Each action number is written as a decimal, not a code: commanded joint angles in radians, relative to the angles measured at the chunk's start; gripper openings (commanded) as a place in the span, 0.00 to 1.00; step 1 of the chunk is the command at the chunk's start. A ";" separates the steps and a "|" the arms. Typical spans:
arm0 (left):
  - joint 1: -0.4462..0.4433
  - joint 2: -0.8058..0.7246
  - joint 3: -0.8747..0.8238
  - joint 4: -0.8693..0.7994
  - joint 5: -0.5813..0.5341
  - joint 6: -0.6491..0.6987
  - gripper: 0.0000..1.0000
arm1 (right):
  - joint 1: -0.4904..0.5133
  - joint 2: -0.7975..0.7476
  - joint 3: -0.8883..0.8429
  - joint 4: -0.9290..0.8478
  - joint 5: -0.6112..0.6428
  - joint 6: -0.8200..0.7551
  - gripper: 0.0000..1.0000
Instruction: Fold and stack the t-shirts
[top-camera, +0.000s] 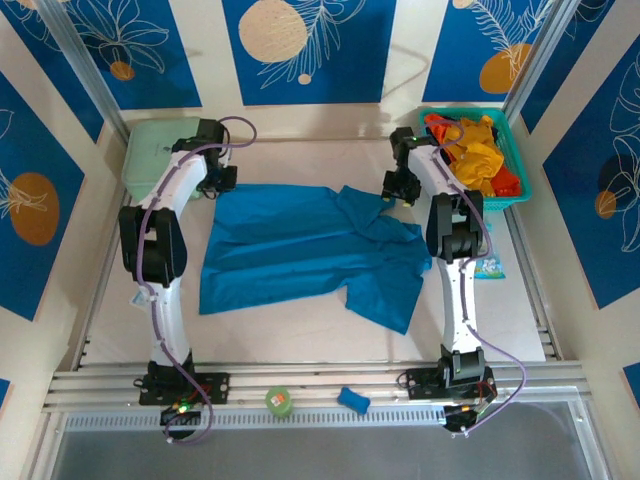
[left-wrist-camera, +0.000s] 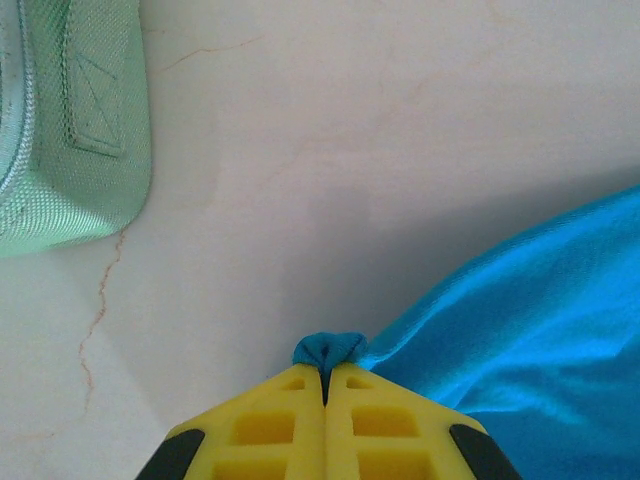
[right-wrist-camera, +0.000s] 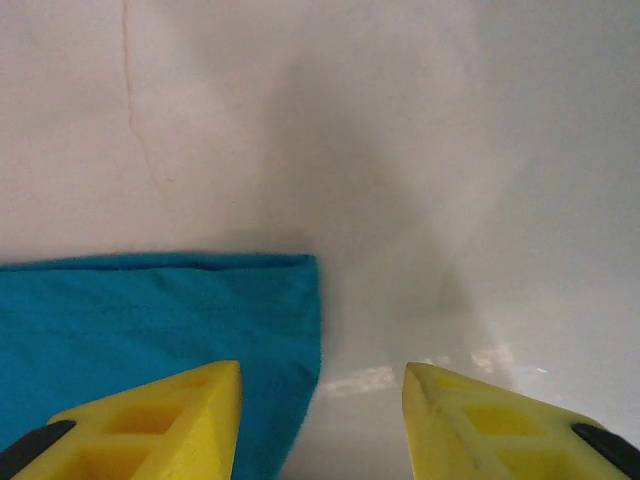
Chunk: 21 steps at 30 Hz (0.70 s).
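A blue t-shirt (top-camera: 300, 250) lies spread over the middle of the table, its right part rumpled. My left gripper (top-camera: 222, 183) is at its far left corner, and its yellow fingers (left-wrist-camera: 300, 410) are shut on a small pinch of blue cloth (left-wrist-camera: 330, 348). At the far right corner my right gripper (top-camera: 398, 190) is open. In the right wrist view its fingers (right-wrist-camera: 170, 415) stand wide apart over the shirt's corner (right-wrist-camera: 200, 320) and bare table. Yellow-orange and red-orange shirts (top-camera: 478, 152) are heaped in the basket.
A teal plastic basket (top-camera: 520, 170) stands at the back right. A mint-green case (top-camera: 150, 150) sits at the back left beside my left gripper, and its corner (left-wrist-camera: 70, 130) is in the left wrist view. A green tape roll (top-camera: 279, 401) and a blue item (top-camera: 352, 400) lie on the front rail.
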<state>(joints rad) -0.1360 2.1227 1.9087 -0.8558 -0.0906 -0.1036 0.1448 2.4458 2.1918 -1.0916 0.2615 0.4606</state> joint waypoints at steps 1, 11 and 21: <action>-0.007 -0.032 0.001 -0.006 -0.015 0.001 0.00 | 0.005 0.021 0.064 -0.048 -0.027 -0.011 0.46; -0.006 -0.018 0.001 0.005 -0.003 0.001 0.00 | 0.011 0.236 0.272 -0.146 -0.046 -0.023 0.28; -0.007 -0.014 -0.002 0.006 -0.005 0.005 0.00 | 0.024 0.215 0.249 -0.134 -0.054 -0.013 0.00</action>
<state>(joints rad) -0.1360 2.1223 1.9087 -0.8516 -0.0902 -0.1032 0.1493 2.6186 2.4611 -1.2083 0.2554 0.4454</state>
